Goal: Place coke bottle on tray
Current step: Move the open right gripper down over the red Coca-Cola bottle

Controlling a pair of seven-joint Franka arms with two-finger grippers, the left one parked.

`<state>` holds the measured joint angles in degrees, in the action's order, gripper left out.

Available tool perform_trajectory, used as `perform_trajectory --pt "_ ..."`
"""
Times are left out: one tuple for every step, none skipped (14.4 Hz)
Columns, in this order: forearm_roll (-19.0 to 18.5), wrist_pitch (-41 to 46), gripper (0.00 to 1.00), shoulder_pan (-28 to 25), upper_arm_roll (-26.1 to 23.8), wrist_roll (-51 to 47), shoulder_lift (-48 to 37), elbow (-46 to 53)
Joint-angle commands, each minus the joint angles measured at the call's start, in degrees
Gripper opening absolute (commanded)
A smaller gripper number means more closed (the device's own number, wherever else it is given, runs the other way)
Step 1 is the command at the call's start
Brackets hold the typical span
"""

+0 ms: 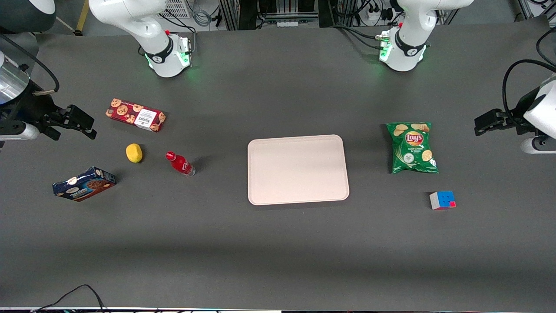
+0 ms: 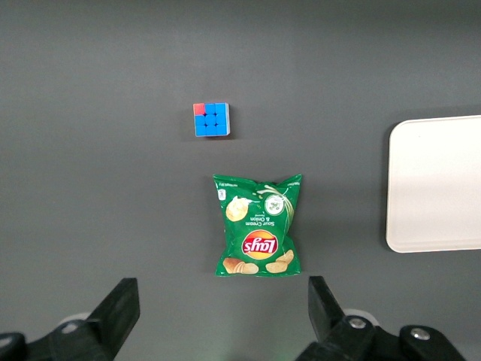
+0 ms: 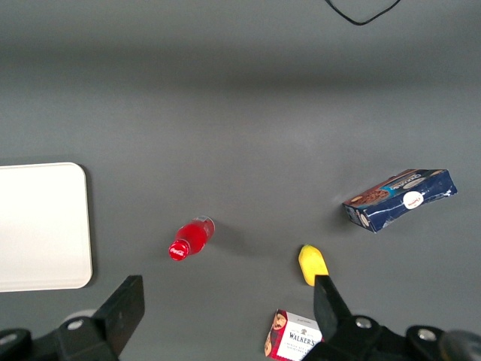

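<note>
Gripper (image 1: 80,124) at far left of the front view, above the table, fingers spread wide and holding nothing, blue box (image 1: 84,184) lower left, lemon (image 1: 134,153), coke bottle (image 1: 180,163) standing on the table left of centre, tray (image 1: 298,169) at centre, well apart from the bottle.

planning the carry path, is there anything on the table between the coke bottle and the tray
Nothing visible. The coke bottle stands on bare table, with open table between it and the tray. The lemon and both cookie boxes lie toward the working arm's end, away from that path. The gripper, fingers open, hovers there too.
</note>
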<state>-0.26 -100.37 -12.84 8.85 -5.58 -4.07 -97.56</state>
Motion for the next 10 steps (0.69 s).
perform_trajectory --pt "-0.53 2.44 1.00 -0.43 0.46 1.28 1.08 1.50" --pt "-0.53 3.15 1.00 -0.70 0.38 1.02 1.26 1.58" --pt "-0.53 3.16 1.00 -0.78 0.29 1.01 1.87 2.02" --pt "-0.53 3.16 1.00 -0.79 0.29 1.27 2.31 2.28" --pt "-0.53 3.16 1.00 -0.79 0.29 1.62 2.58 2.29" --pt "-0.62 3.16 1.00 -0.96 0.11 1.63 3.10 2.37" --pt "-0.53 3.16 1.00 -1.14 -0.24 1.11 3.28 2.03" --pt "-0.53 3.16 1.00 -1.22 -1.20 0.75 3.46 1.50" --pt "-0.53 3.07 1.00 -1.23 -1.99 0.31 3.54 0.80" --pt "-0.44 2.46 1.00 -1.23 -2.35 -0.82 3.55 -0.51"
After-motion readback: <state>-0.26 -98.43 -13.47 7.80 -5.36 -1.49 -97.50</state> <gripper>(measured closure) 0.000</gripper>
